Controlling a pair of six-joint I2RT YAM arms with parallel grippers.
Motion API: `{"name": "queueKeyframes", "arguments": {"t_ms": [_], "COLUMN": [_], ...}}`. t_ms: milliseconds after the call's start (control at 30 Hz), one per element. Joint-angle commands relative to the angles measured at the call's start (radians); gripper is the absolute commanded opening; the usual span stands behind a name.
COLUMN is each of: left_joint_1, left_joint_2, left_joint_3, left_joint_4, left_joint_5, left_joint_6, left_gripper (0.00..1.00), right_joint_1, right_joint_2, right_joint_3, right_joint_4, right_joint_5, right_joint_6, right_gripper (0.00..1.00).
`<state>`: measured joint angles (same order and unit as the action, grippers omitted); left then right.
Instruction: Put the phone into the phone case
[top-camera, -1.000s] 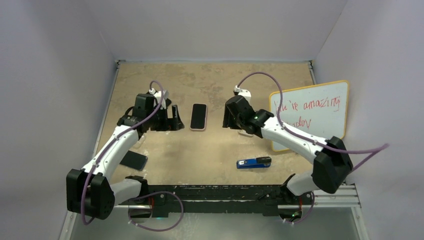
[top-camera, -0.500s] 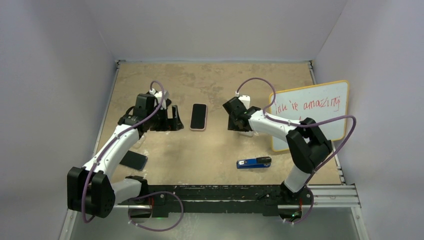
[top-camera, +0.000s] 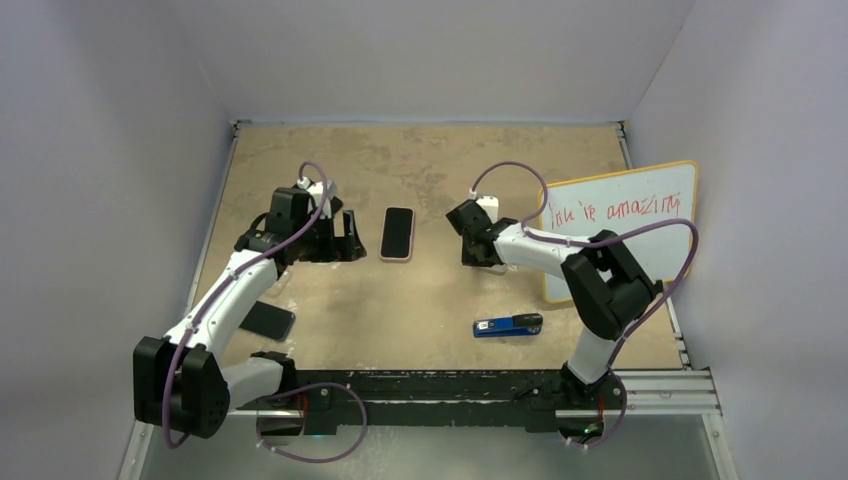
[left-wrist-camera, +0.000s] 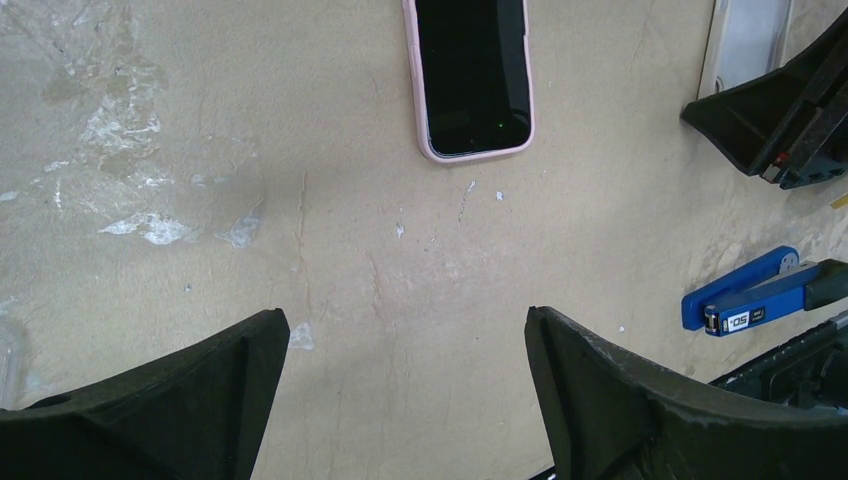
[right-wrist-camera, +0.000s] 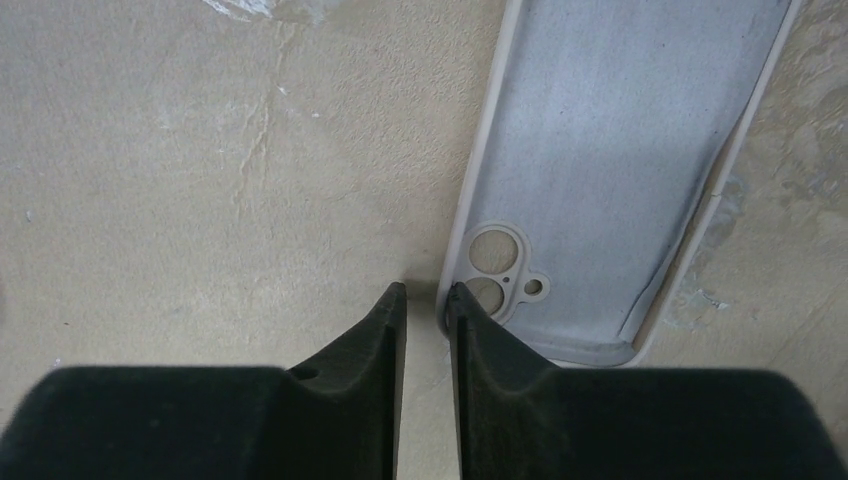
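right wrist view: the empty case (right-wrist-camera: 620, 170) lies open side up on the table (right-wrist-camera: 200, 150), camera holes at its near corner. the right gripper (right-wrist-camera: 425, 295) is almost clenched, with only a thin slit between its fingers and the case's rim in it. its tips sit at the case's near left corner, one touching or just beside the rim.

left wrist view: the left gripper (left-wrist-camera: 400, 330) is spread wide and holds nothing. the phone (left-wrist-camera: 470, 70) lies screen up just beyond it, and a blue tool (left-wrist-camera: 750, 300) lies off to the right.

top view: the phone rests between the two grippers, apart from the case, which sits to its right under the right gripper. judging by this, the phone is not yet lifted. next, the right gripper likely needs to close on the case's rim, while the left one stays still.
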<state>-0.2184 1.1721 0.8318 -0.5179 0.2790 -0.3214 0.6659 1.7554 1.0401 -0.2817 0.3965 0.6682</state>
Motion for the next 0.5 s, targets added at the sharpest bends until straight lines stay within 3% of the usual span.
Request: {"name": "queueKeyframes", "arguments": {"t_ms": [0, 200, 467], "left_joint_1": [-0.002, -0.002, -0.002], "left_joint_2": [-0.021, -0.017, -0.031], "left_joint_3": [0.018, 0.019, 0.021], "left_joint_4": [0.011, 0.001, -0.008], "left_joint_5": [-0.012, -0.020, -0.052], "left_joint_6": [0.005, -0.002, -0.011], "left_gripper": [0.92, 0.92, 0.95], "right_joint_1": [0.019, 0.113, 0.333], "right_joint_2": [-0.029, -0.078, -0.049], "right_joint_3": [-0.026, -0.051, -0.018], "right_joint_4": [0.003, 0.004, -0.018], "right_joint_5": [-0.031, -0.089, -0.093], "right_joint_6": [-0.025, -0.011, 0.084], "right_gripper": [0.18, 0.00, 0.00]}}
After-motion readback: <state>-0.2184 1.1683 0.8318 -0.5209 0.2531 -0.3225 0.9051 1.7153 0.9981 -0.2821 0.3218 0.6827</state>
